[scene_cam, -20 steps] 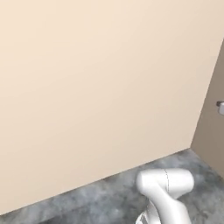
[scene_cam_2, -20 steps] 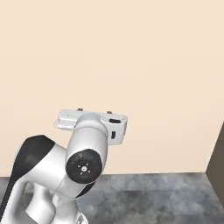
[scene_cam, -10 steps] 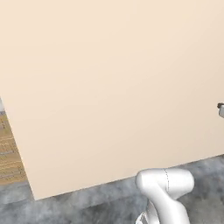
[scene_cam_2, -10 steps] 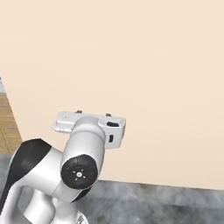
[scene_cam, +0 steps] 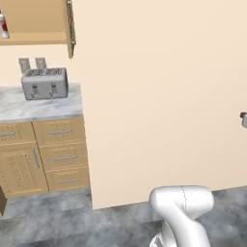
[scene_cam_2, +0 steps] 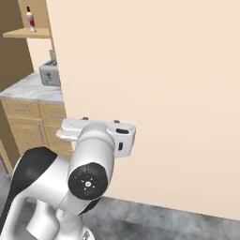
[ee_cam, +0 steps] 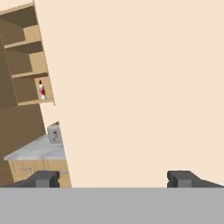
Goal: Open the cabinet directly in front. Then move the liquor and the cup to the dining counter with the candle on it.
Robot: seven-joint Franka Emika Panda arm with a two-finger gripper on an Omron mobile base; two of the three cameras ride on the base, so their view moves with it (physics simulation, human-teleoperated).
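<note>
Hand view looks along a big blank cream wall (ee_cam: pixel 140 87), with the gripper (ee_cam: pixel 113 178) spread wide and holding nothing, its two dark tips far apart at the bottom. Off to the left the cabinet (ee_cam: pixel 26 65) stands open, and the liquor (ee_cam: pixel 42 90) sits upright on a shelf inside, well away from the hand. Below it a toaster (ee_cam: pixel 54 133) rests on a short marble counter (ee_cam: pixel 33 151). Left base view shows the same toaster (scene_cam: pixel 45 83) and the bottle (scene_cam: pixel 4 26) at the top left edge. I judge the empty, open claw suits a fetch not yet begun: the bottle is far off, so the base must close in first. The cup isn't visible.
</note>
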